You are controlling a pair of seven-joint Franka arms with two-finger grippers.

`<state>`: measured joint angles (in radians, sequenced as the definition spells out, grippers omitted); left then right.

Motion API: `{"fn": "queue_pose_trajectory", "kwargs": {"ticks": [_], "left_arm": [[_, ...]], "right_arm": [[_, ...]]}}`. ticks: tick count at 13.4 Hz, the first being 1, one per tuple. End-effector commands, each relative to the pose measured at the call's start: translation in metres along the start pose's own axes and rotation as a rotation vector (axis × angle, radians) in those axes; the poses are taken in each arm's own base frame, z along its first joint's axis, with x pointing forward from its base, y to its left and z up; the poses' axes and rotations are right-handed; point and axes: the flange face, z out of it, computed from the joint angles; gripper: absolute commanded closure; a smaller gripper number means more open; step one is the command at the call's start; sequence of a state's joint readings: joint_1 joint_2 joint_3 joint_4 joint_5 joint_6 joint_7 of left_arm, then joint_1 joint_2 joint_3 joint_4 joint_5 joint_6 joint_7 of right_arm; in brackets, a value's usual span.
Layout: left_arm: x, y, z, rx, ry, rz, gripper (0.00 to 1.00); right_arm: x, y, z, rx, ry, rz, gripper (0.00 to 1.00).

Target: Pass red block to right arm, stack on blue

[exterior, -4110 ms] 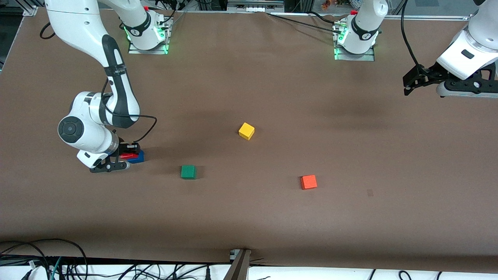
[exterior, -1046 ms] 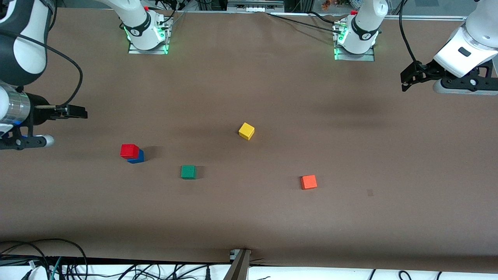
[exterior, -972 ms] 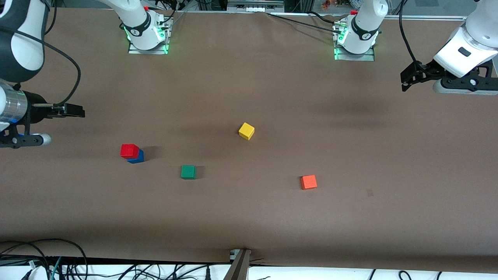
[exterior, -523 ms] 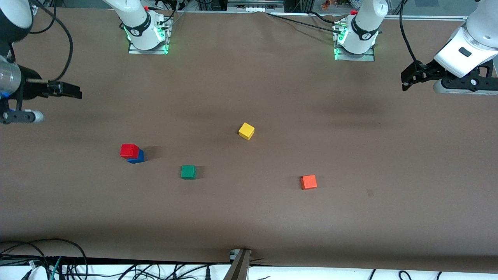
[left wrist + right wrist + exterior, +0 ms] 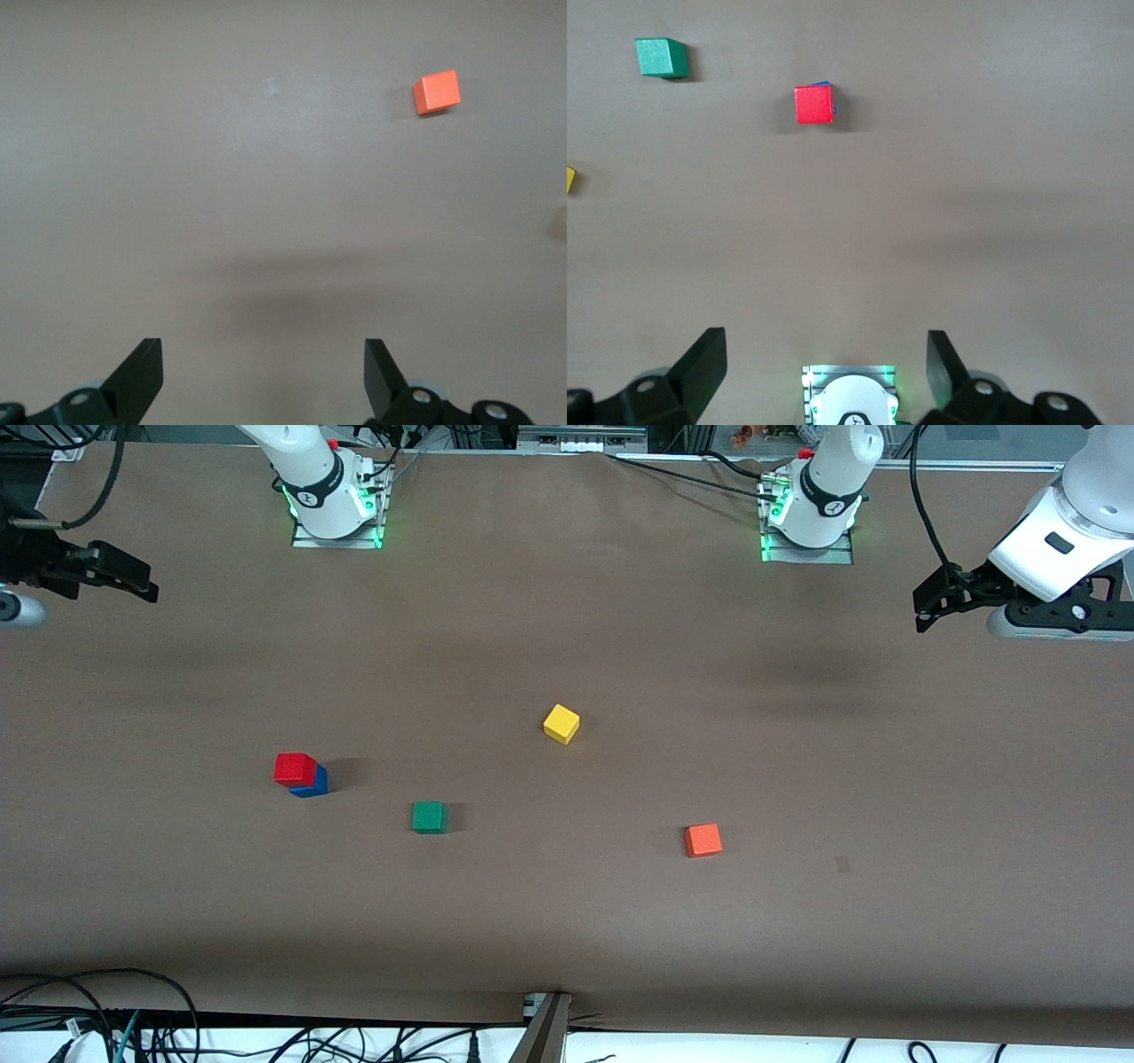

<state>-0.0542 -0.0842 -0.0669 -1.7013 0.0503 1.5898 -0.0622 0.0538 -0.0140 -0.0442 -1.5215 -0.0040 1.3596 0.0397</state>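
Resting on the blue: the red block (image 5: 294,768) sat atop the blue cube (image 5: 314,783), slightly offset, so a strip of blue showed along one side.
Stack position: on the tabletop (image 5: 567,921), toward the right arm's end, beside the green cube (image 5: 429,816) and a little farther from the front camera than it.
Right arm's jaws: the right gripper (image 5: 133,581) hung in the air over the tabletop's edge at its own end, well apart from the stack; jaws spread wide, holding nothing.
Right wrist view: the red block (image 5: 814,104) lay well clear of the two dark fingertips (image 5: 700,363), with only a sliver of the blue cube (image 5: 823,84) peeking out from under it.
Left arm's jaws: the left gripper (image 5: 930,606) waited over the tabletop at the left arm's end, well apart from every cube; jaws fully parted and empty.
Other cubes: the yellow cube (image 5: 561,724) near the tabletop's middle; the orange-red cube (image 5: 703,840) toward the left arm's end, nearer the front camera.
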Motion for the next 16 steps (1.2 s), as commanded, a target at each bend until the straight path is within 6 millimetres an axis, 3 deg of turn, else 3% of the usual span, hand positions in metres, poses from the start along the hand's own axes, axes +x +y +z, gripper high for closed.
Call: {"fn": "queue_pose_trajectory", "kwargs": {"ticks": [1, 4, 16], "left_arm": [[0.002, -0.001, -0.007, 0.02, -0.003, 0.0, 0.0], [0.002, 0.001, -0.007, 0.02, -0.003, 0.006, 0.0], [0.0, 0.007, -0.008, 0.022, -0.011, 0.009, 0.0]], "right_arm": [[-0.007, 0.003, -0.003, -0.017, 0.003, -0.034, 0.0], [-0.003, 0.011, 0.002, -0.014, -0.02, -0.095, 0.0], [0.006, 0.004, 0.002, -0.031, -0.037, -0.099, 0.0]]}}
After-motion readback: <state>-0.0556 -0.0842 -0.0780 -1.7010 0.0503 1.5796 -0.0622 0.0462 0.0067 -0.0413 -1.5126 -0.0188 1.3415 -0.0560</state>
